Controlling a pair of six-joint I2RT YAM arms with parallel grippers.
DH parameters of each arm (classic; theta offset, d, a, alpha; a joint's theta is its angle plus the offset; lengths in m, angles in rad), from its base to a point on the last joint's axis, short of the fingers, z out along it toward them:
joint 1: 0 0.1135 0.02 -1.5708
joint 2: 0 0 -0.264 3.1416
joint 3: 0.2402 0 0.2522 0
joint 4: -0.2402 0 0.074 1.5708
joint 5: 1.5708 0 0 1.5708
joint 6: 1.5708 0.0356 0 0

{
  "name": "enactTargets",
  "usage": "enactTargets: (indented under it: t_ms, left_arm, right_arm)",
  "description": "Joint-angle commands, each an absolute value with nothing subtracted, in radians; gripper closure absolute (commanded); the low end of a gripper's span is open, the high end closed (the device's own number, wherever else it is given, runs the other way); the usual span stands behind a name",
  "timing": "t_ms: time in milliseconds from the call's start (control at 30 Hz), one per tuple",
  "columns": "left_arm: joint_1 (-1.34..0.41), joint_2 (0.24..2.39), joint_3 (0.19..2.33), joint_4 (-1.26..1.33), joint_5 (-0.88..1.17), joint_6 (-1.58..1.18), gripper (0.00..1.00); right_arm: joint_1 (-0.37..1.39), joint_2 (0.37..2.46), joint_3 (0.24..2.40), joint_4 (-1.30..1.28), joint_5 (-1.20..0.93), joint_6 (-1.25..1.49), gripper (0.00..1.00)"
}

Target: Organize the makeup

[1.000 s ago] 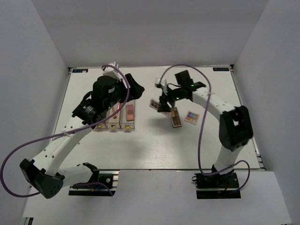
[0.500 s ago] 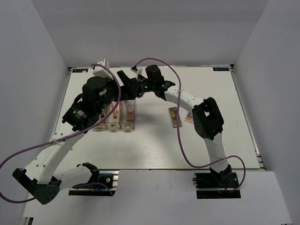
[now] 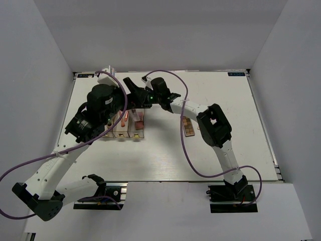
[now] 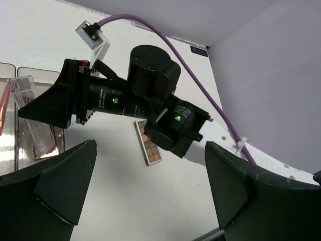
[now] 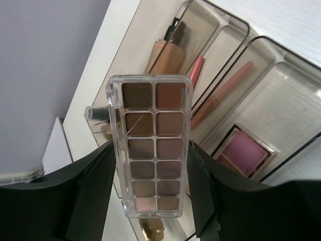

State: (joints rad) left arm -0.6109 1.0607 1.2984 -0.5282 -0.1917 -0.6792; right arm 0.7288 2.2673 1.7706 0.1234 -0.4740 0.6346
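My right gripper [image 5: 150,165] is shut on a clear mauve-brown eyeshadow palette [image 5: 149,120] and holds it above the clear organizer [image 5: 281,60]. In the organizer lie a beige bottle [image 5: 161,56], two orange-pink sticks [image 5: 226,93] and a pink palette [image 5: 247,149]. In the top view the right gripper [image 3: 134,94] hangs over the organizer [image 3: 123,131]. A brown palette [image 3: 188,126] lies on the table and also shows in the left wrist view [image 4: 149,145]. My left gripper [image 4: 150,201] is open and empty, above the table beside the organizer. The multicolour palette is hidden.
The left arm [image 3: 103,100] and the right arm [image 3: 213,123] crowd together over the organizer's far side. Purple cables [image 3: 183,145] loop over the white table. White walls close in the far, left and right sides.
My right arm has swung left from the table's middle, carrying the mauve-brown palette to above the organizer. My left arm has shifted slightly left and back.
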Motion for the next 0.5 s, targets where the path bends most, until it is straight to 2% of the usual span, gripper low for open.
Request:
enactTargets:
  t_ms: [0, 33, 133, 167, 467]
  left_arm:
    - [-0.614, 1.031, 1.292, -0.540, -0.204, -0.686, 0.02]
    - [-0.614, 1.032, 1.289, -0.537, -0.204, -0.686, 0.02]
    - [-0.614, 1.035, 1.282, -0.528, -0.201, -0.690, 0.02]
    - [-0.614, 1.037, 1.282, -0.525, -0.201, -0.690, 0.02]
    - [-0.614, 1.055, 1.287, -0.520, -0.196, -0.689, 0.02]
  right_arm:
    - [0.735, 2.258, 1.779, 0.164, -0.417, 0.608, 0.64]
    - [0.730, 2.260, 1.785, 0.160, -0.408, 0.591, 0.61]
    - [0.729, 2.256, 1.784, 0.152, -0.410, 0.572, 0.42]
    - [0.727, 2.252, 1.781, 0.150, -0.413, 0.568, 0.39]
    - [0.726, 2.235, 1.770, 0.138, -0.437, 0.535, 0.25]
